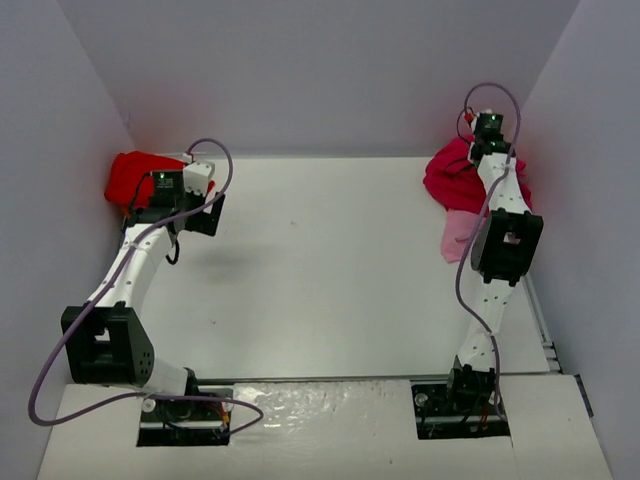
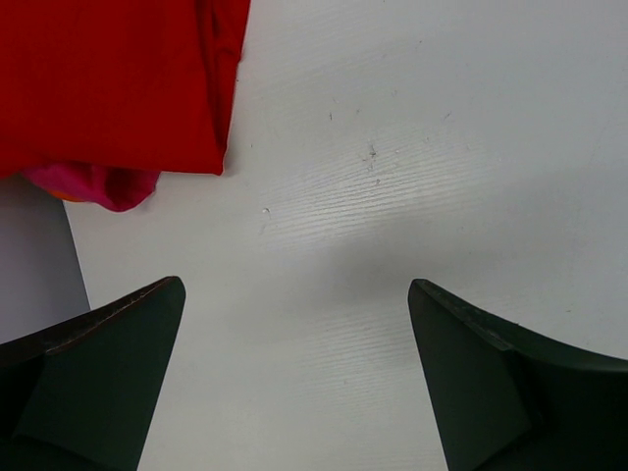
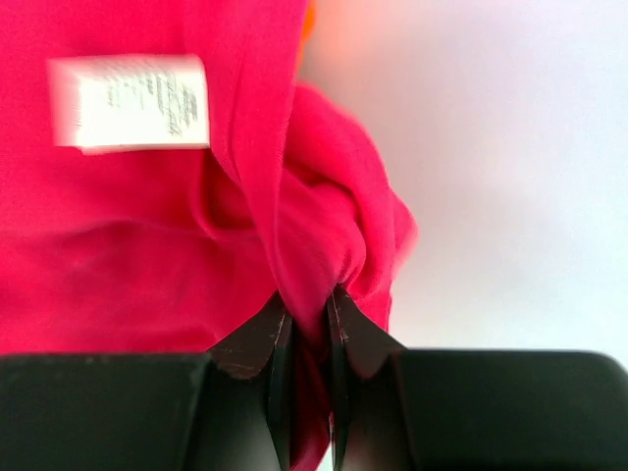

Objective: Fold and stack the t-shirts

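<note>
A bright red t-shirt (image 1: pixel 135 175) lies folded at the back left corner; in the left wrist view the red t-shirt (image 2: pixel 108 83) covers a magenta cloth edge (image 2: pixel 98 184) that peeks out below it. My left gripper (image 1: pixel 203 214) (image 2: pixel 294 304) hangs open over bare table just right of it, holding nothing. At the back right lies a crumpled crimson-magenta t-shirt (image 1: pixel 450 180) over a pale pink t-shirt (image 1: pixel 458 235). My right gripper (image 1: pixel 483 150) (image 3: pixel 309 314) is shut on a bunched fold of the crimson-magenta t-shirt (image 3: pixel 147 245). A sliver of orange cloth (image 3: pixel 308 20) shows behind it.
A white care label (image 3: pixel 130 102) shows on the crimson cloth. Grey walls close in the white table (image 1: pixel 330 260) at the left, back and right. Both shirt heaps sit tight against the back corners. The arm bases stand at the near edge.
</note>
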Controlling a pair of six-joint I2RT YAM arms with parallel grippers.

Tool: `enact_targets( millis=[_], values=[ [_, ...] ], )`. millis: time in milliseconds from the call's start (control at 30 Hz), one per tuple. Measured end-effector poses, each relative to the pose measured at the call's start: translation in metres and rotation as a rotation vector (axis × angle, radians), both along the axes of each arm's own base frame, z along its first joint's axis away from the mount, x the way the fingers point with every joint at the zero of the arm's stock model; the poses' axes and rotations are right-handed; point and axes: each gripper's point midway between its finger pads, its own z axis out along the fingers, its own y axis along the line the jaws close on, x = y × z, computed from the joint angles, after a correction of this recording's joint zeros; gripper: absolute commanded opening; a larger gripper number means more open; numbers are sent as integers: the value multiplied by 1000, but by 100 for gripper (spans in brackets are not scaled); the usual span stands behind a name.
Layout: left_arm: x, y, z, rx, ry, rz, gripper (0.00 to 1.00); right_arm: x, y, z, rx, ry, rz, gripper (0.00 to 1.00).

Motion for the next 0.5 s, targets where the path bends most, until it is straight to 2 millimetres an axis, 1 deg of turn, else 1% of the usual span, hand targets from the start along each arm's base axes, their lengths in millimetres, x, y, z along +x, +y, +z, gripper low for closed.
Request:
enact_targets(
  millis=[67, 133, 200, 267, 300, 333, 367, 400, 433, 467, 500],
  values=[
    [0, -1, 2, -4, -5, -2, 97, 4, 37, 59, -42, -115, 49, 0],
    [1, -2, 3, -7, -10, -4, 97, 3, 74, 130, -67, -274, 94, 0],
    [1, -2, 3, -8, -12, -5, 97, -10, 108, 198, -69, -428, 138, 0],
    [1, -3, 4, -12, -14, -8, 97, -31, 140, 256, -49, -554, 195, 3],
    [1, -3, 4, -14, -14, -10, 97, -45, 158, 281, -29, -606, 245, 4],
    [0, -4, 4, -17, -15, -12, 97, -60, 180, 298, -4, -640, 315, 3],
    [0, -5, 5, -20, -16, -13, 97, -76, 199, 306, 21, -648, 389, 3],
    [0, -6, 5, -23, -17, -15, 97, -93, 224, 311, 53, -639, 482, 3],
    [0, -6, 6, -25, -18, -17, 97, -110, 250, 313, 89, -623, 581, 3],
    [0, -7, 6, -25, -19, -18, 97, -121, 276, 310, 131, -595, 686, 4],
    [0, -7, 6, -26, -20, -18, 97, -135, 301, 307, 173, -566, 791, 6]
  ],
)
